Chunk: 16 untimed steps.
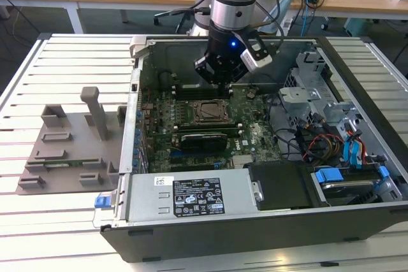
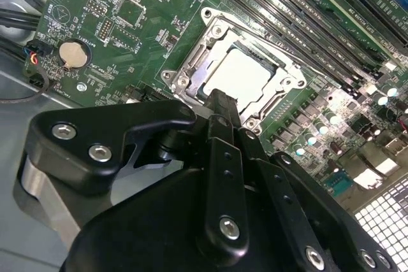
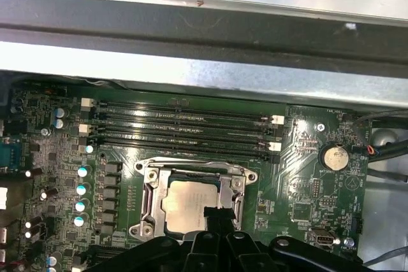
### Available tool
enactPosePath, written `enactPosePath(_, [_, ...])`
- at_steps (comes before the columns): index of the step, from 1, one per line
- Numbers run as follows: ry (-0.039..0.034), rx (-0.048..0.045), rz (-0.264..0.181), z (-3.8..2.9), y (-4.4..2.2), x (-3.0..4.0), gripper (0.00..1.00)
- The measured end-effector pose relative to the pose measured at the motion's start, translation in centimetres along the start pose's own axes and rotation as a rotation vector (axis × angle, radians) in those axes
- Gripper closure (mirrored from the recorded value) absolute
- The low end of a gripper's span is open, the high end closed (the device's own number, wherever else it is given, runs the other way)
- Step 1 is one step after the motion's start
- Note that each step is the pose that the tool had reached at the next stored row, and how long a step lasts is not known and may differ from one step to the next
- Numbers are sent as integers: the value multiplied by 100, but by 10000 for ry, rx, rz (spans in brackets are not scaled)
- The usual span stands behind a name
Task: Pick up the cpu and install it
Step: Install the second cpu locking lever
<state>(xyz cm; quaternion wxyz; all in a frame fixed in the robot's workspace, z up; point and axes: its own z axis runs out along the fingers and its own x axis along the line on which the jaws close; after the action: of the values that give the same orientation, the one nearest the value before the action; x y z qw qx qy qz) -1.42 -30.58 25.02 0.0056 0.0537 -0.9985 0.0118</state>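
Gripper: the black gripper (image 1: 220, 76) hung over the open computer case, just above the socket; its fingertip reached the cpu's near edge in the second wrist view. The jaws stood shut and gripped nothing.
Cpu: the silvery square cpu (image 2: 237, 76) lay flat inside the metal socket frame (image 3: 148, 197), seemingly seated where it belongs.
Socket: it sat near the middle of the green motherboard (image 1: 252, 133), beside the long memory slots (image 3: 182, 125).
Case: the motherboard lay on the floor of the case (image 1: 210, 205), side panel off for access.
Tray: a grey tray (image 1: 70, 148) rested on the slatted table at the exterior view's left.
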Motion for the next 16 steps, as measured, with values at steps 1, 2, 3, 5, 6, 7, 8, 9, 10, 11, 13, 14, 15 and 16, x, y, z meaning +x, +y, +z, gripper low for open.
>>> enactPosePath(1, [0,1,1,0,0,0,89])
enactPosePath(2, [0,1,1,0,-1,0,89])
enactPosePath(3, [1,1,0,-1,-4,1,89])
enactPosePath(5, [1,1,-1,0,-11,1,89])
enactPosePath(6, [0,0,0,0,-22,2,89])
enactPosePath(7, [0,-1,0,0,-30,3,89])
enactPosePath(8, [-1,-5,0,1,-40,4,89])
enactPosePath(9, [-2,-10,-1,1,-50,5,89])
enactPosePath(10, [-2,-14,0,2,-61,7,89])
enactPosePath(11, [-2,-18,-1,2,-73,8,89])
enactPosePath(13, [-3,-22,0,2,-97,11,89])
enactPosePath(14, [-3,-23,0,3,-108,12,89])
enactPosePath(15, [-2,-24,0,3,-119,13,89])
enactPosePath(16, [-3,-25,0,3,-130,15,89])
